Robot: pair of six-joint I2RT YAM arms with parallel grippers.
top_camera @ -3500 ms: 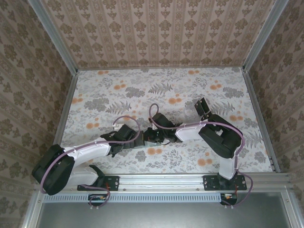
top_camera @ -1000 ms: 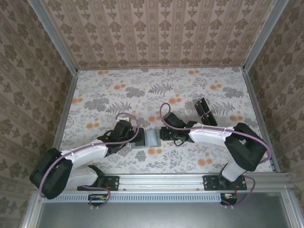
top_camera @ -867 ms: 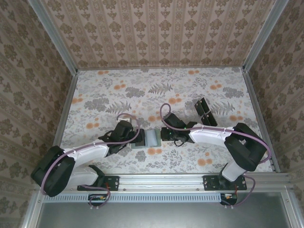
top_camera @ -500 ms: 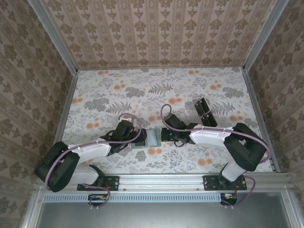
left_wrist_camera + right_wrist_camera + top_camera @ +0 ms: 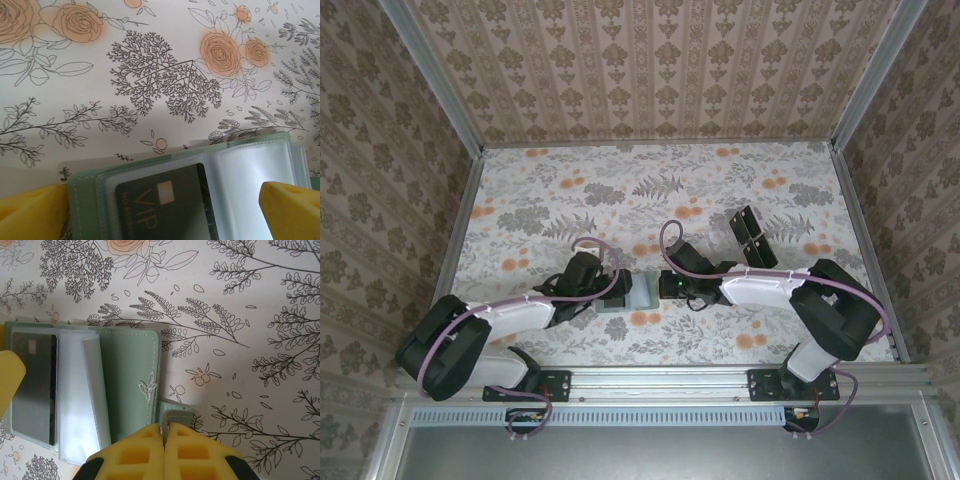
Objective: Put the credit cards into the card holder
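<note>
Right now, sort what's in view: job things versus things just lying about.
Job: card holder, open, tab pinched by right fingers; black VIP card in its clear sleeve; black cards at the table's right; left fingers, spread at the holder.
Just there: floral table cover; patterned walls.

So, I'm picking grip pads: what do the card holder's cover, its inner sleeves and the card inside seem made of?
Card holder cover: probably faux leather or soft vinyl, matte sage green, with stitched edges and a stitched sprig.
Inner sleeves: clear flexible plastic, glossy, catching glare.
Credit card: likely rigid plastic, dark satin, gold VIP lettering and chip.
</note>
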